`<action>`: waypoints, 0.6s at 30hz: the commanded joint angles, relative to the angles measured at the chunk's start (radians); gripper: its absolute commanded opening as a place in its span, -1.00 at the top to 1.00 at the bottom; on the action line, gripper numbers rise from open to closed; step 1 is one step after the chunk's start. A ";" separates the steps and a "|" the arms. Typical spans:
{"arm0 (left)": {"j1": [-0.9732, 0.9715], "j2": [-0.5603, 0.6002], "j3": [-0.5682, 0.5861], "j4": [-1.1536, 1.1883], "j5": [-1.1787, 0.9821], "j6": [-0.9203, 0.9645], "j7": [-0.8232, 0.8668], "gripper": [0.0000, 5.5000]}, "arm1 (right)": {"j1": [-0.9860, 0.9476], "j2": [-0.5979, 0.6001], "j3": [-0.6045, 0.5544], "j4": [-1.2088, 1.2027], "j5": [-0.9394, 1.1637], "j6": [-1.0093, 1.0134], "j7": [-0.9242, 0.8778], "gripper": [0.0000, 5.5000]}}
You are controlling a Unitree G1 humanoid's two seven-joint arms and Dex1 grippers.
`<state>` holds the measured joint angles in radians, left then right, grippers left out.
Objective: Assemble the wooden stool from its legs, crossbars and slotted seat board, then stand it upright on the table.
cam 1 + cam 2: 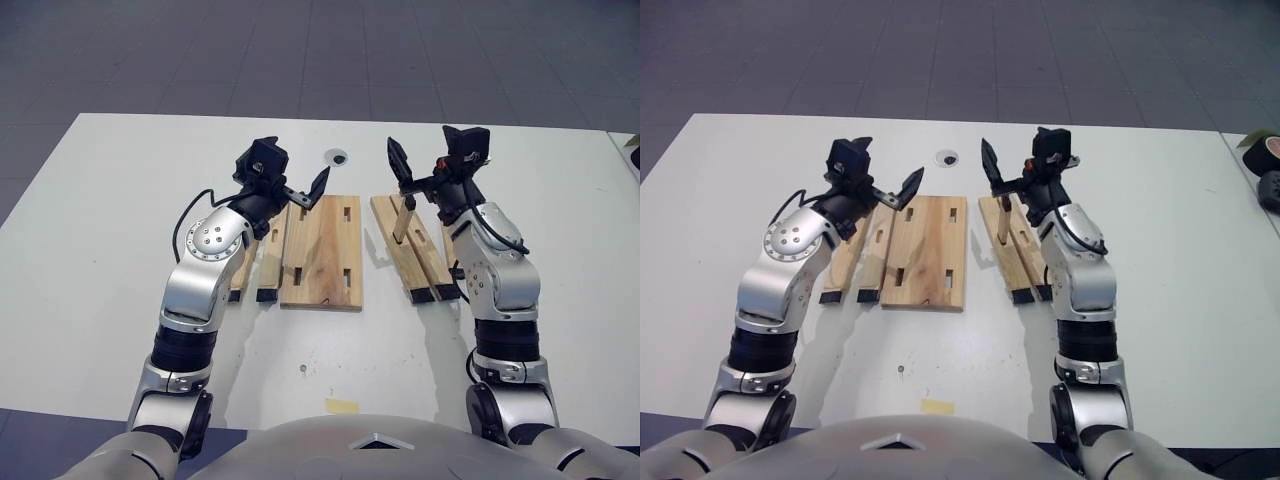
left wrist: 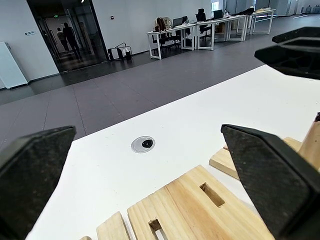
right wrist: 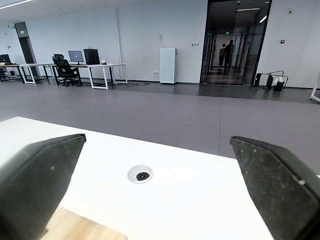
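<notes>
Left pincer [image 2: 147, 131], right pincer [image 3: 158, 139] agape — head view, upright crossbar [image 1: 403, 220]

Open-plan office, rows of white desks [image 3: 102, 65] with monitors [image 3: 76, 55] and swivel chairs [image 3: 64, 70], grey tiled floor [image 3: 165, 115], glass doorway [image 3: 235, 40]

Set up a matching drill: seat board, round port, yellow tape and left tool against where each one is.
1 seat board
2 round port
3 yellow tape
4 left tool

A near the front edge of the table
B open, by the board's far left corner
C flat between the left pieces and the right pieces
D set in the table beyond the board

Pairs: 1-C, 2-D, 3-A, 4-B
</notes>
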<state>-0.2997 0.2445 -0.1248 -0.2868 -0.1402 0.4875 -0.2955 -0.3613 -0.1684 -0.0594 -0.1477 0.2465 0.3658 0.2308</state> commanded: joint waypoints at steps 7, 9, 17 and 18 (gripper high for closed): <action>0.010 -0.023 -0.001 0.038 -0.001 0.003 0.006 -0.96 | 0.030 0.010 -0.026 0.138 0.066 0.134 0.013 -0.95; 0.018 -0.020 -0.007 0.041 0.006 -0.002 0.003 -0.96 | 0.085 0.003 -0.003 0.194 0.081 0.174 0.061 -0.95; 0.051 -0.045 -0.025 0.022 0.011 0.005 0.012 -0.96 | 0.069 0.005 -0.023 0.173 0.140 0.152 0.095 -0.95; 0.055 -0.047 -0.030 0.019 0.012 0.007 0.013 -0.96 | 0.069 0.017 -0.036 0.153 0.168 0.157 0.099 -0.95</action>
<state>-0.2590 0.2050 -0.1467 -0.2523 -0.1402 0.4845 -0.2875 -0.3532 -0.1653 -0.0878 -0.0212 0.3996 0.4682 0.3387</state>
